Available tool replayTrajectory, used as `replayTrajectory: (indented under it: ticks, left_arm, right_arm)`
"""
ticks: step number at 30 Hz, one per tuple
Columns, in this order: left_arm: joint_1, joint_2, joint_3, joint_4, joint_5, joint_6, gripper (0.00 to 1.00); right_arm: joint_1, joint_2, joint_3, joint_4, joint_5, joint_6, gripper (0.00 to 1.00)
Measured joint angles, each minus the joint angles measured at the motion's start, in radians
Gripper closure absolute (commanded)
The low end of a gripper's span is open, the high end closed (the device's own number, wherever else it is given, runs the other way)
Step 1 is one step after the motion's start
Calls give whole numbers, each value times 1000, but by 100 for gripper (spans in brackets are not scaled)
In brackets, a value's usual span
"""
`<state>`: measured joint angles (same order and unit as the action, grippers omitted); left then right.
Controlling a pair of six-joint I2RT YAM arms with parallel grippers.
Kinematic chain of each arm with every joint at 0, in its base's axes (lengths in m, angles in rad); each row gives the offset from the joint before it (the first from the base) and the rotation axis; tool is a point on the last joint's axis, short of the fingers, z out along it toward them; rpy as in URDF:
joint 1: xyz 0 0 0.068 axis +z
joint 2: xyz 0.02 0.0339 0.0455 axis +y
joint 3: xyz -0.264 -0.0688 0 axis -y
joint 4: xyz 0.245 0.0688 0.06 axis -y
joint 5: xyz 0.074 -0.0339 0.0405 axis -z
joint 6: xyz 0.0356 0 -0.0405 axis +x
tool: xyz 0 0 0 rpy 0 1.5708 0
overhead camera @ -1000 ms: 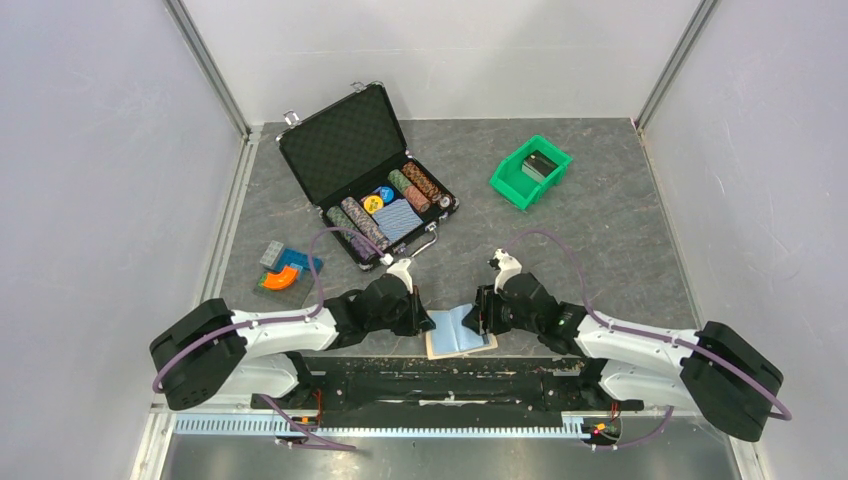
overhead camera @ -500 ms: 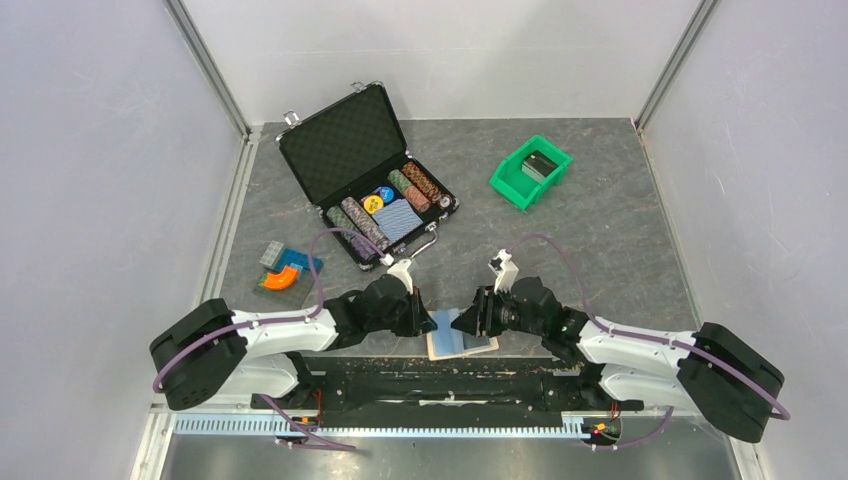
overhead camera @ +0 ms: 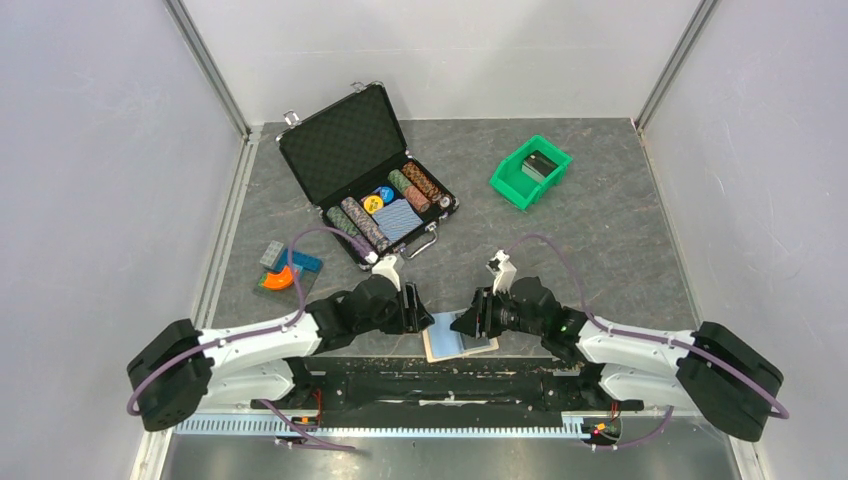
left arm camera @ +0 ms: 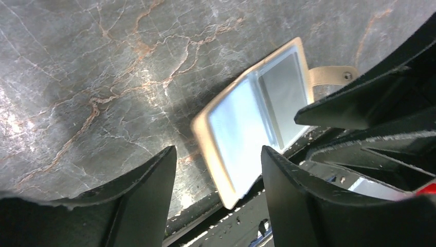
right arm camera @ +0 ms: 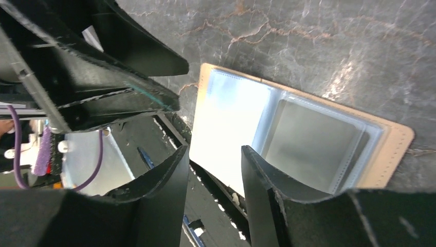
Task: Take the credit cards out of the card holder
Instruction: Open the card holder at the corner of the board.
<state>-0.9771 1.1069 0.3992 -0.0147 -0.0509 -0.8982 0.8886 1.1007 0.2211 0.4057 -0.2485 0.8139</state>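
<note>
**Item 1. Card holder** (overhead camera: 458,341): tan, lying open face-up on the table (overhead camera: 600,230) at its near edge, between my two arms. One corner seems to overhang the edge, above the dark rail below.

**Item 2. Credit cards:** I count one likely candidate, a grey card (right arm camera: 314,145) behind a clear sleeve on the tab side of the holder. None is out yet.

**Item 3. Left gripper** (left arm camera: 218,154): fingers spread, nothing between them, poised just beside the holder's bright leaf.

**Item 4. Right gripper** (right arm camera: 215,152): fingers spread and empty, low over the bright leaf, close to the left gripper.

**Item 5. Risks, as I judge them:**
- The holder sits at the brink, so a sideways push from either finger could slide it off the table.
- The cards lie flat in slick sleeves. A pinch may catch the plastic rather than the card and lift or fold the whole holder.
- My two grippers work very near each other, so a careless closing move could knock them together.
- If nothing pins the holder, a pull on a card would likely drag it along.

**Item 6. Not legible:**
- Glare washes out the bright leaf in both wrist views, and I cannot tell whether it carries a card.
- From above, the arms cover much of the holder.
- I cannot make out how many sleeves there are or which way they open.
</note>
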Motion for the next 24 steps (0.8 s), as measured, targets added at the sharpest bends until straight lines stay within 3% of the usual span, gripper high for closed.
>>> replayTrajectory:
  ticks: [9, 14, 24]
  left_arm:
    - [1, -82, 0, -15, -18, -2, 24]
    - [0, -16, 0, 5, 5, -1, 33]
    - [1, 137, 7, 85, 61, -1, 41]
  right_arm:
    - [0, -88, 63, -184, 127, -106, 53]
    - [-4, -98, 60, -256, 180, -132, 53]
    - [-16, -83, 44, -303, 221, -158, 53]
